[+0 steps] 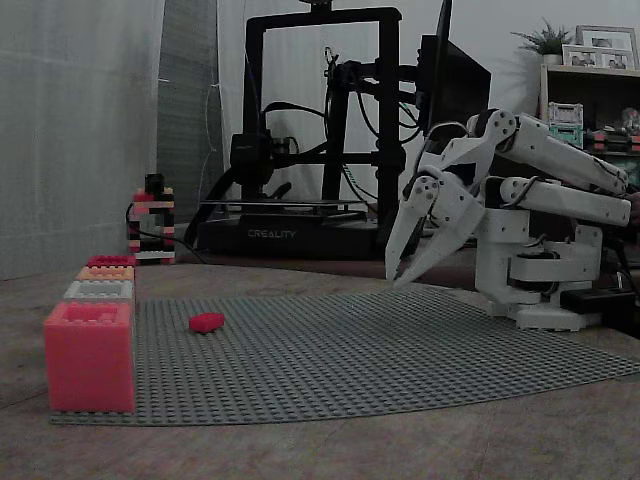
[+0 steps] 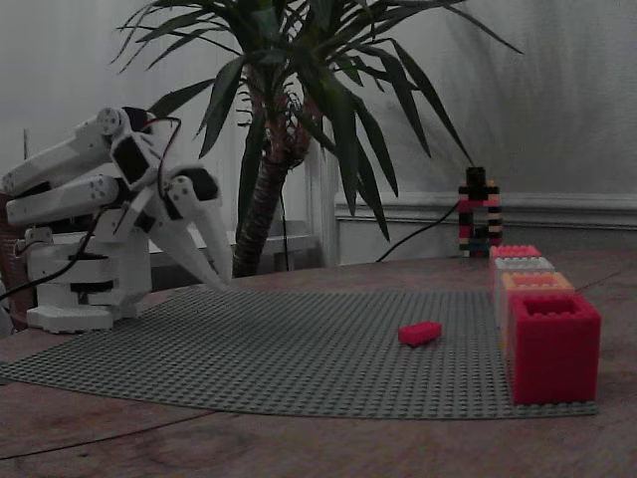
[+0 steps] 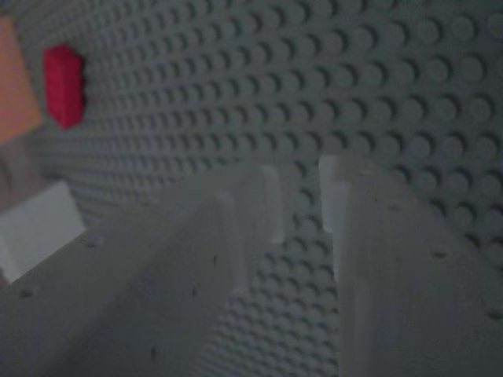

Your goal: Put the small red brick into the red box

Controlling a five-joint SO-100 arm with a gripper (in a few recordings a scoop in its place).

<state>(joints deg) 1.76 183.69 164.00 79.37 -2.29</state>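
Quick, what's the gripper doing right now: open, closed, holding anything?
Gripper: open by a narrow gap, holding nothing. The small red plastic brick lies apart from it on the grey studded baseplate.

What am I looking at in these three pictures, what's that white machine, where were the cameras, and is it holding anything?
The white machine is a robot arm on a table, ending in a two-finger gripper. Two pictures come from cameras standing low at opposite sides of the table; the third comes from a camera on the arm's wrist, looking past the fingers. On the table lies a grey studded baseplate. On it are a small red brick and, along one edge, a row of boxes, the nearest one a red box. The gripper points down at the baseplate, jaws slightly apart, holding nothing; the brick lies away from it.
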